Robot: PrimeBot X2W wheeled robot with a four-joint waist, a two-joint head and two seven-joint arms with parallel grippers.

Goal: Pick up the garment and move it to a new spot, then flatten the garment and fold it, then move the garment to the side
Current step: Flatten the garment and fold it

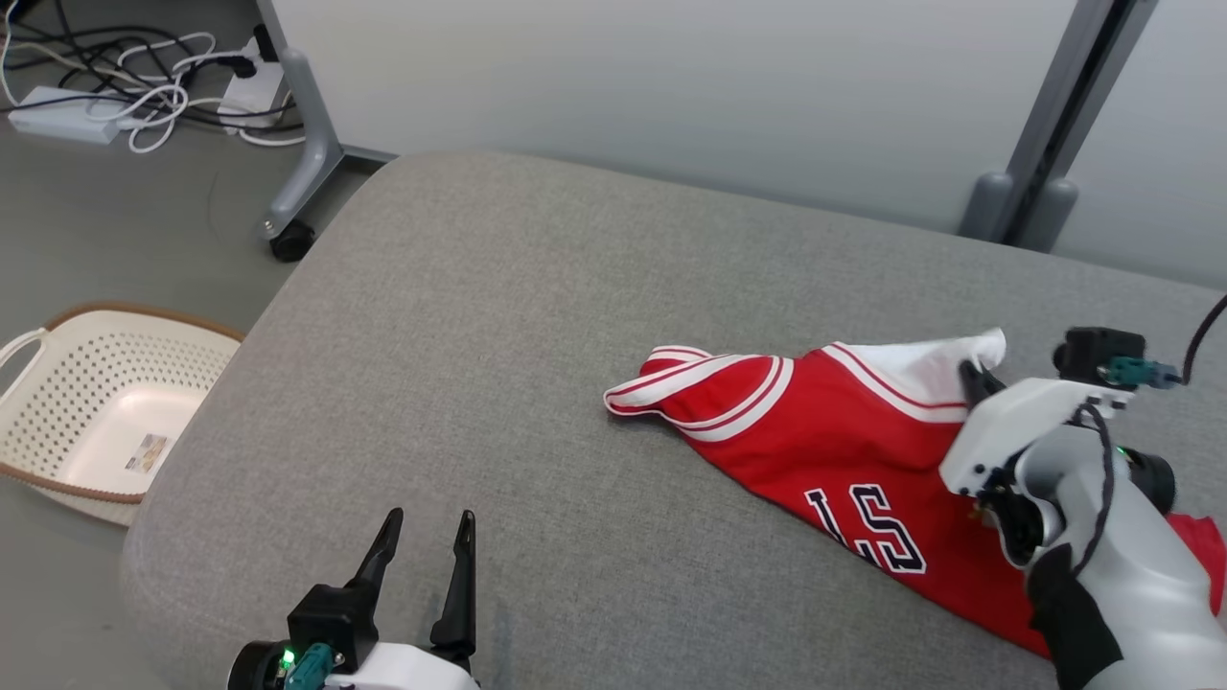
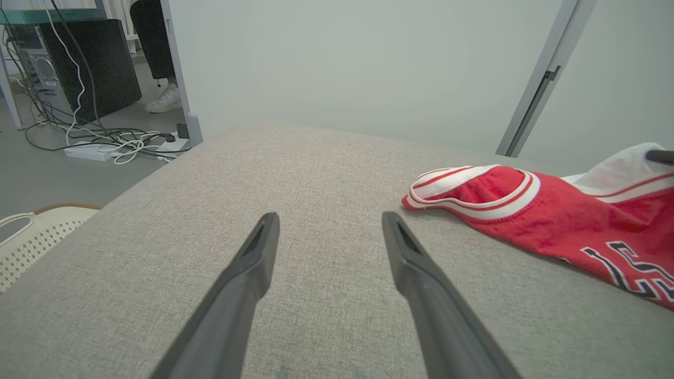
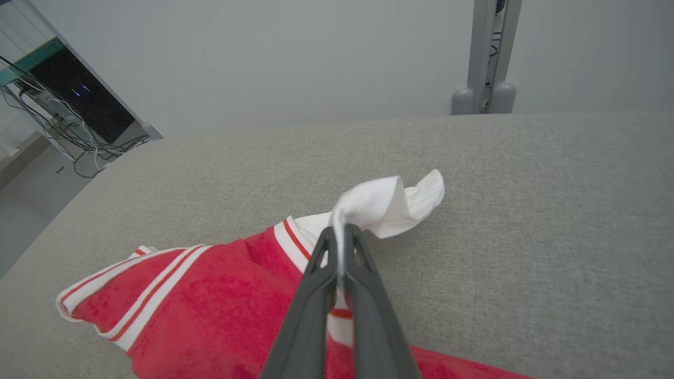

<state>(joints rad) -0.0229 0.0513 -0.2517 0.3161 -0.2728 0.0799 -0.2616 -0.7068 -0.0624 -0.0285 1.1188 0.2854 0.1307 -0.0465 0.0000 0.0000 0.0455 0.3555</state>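
The garment [image 1: 844,450] is a red jersey with white-and-red trim and dark numerals, lying crumpled on the right half of the grey cushioned surface [image 1: 537,364]. Its white lining sticks up at the far end. My right gripper [image 3: 341,237] is shut on that white fold of the garment [image 3: 210,310], with cloth pinched between the fingers; it also shows in the head view as the right gripper [image 1: 976,376]. My left gripper [image 1: 427,532] stands open over bare cushion at the near left, well away from the garment [image 2: 553,216]. Both left fingers [image 2: 253,263] are spread with nothing between them.
A cream perforated basket [image 1: 105,412] sits on the floor left of the cushion. Cables and a power strip [image 1: 144,86] lie on the floor beyond it, beside a castor leg [image 1: 297,172]. A grey partition wall [image 1: 671,86] and post [image 1: 1054,125] stand behind.
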